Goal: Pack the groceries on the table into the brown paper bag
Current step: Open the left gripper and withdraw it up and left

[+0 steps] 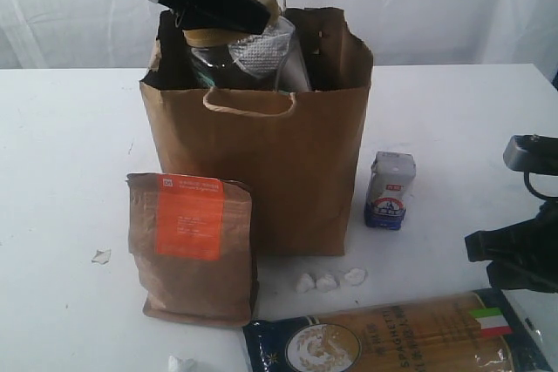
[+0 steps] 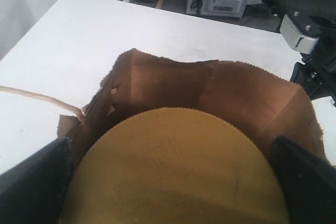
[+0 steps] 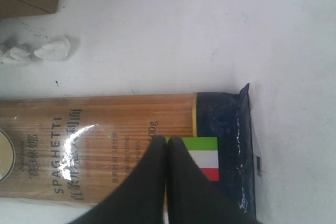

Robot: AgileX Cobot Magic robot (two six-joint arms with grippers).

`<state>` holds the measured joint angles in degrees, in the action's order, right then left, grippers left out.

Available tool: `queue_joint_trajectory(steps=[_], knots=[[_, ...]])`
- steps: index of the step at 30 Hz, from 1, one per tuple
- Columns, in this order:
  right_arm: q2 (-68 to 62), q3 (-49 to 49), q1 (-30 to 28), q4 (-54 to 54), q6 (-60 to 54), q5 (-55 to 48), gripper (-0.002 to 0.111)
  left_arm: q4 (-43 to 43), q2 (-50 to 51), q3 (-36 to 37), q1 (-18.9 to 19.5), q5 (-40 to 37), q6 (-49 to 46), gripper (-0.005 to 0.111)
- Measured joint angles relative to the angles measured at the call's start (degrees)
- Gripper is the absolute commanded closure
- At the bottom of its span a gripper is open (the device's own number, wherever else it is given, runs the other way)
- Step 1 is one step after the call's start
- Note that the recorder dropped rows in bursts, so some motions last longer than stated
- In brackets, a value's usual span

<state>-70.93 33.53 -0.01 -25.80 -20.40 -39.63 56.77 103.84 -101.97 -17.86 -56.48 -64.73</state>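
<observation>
The long flat spaghetti pack (image 1: 392,337), glossy clear film over straw-coloured strands with dark blue ends, lies nearest on the white tabletop (image 1: 70,154). My right gripper (image 3: 167,142) hangs over its flag-printed end, black fingers pressed together on nothing; whether they touch the film I cannot tell. My left gripper (image 1: 228,8) is open around the round, ridged olive lid (image 2: 173,166) of the big clear jar (image 1: 214,63), which is in the mouth of the tall creased kraft paper bag (image 1: 261,172), between its ragged rims and twisted loop handles. Something grey and mesh-like (image 1: 261,51) shows beside the jar. A matt brown pouch with an orange label (image 1: 190,246) stands just in front of the bag. A small blue-white carton (image 1: 390,189) stands upright near the bag, on my right arm's side. Three white crumpled scraps (image 1: 327,281) lie before it.
</observation>
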Motion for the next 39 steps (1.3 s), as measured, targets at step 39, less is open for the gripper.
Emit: queue_joint_trajectory(steps=[39], knots=[[0.0, 0.0, 0.0, 0.0, 0.0, 3.7, 0.108, -2.2, -13.6, -16.2, 1.2, -6.0, 6.8, 0.001]])
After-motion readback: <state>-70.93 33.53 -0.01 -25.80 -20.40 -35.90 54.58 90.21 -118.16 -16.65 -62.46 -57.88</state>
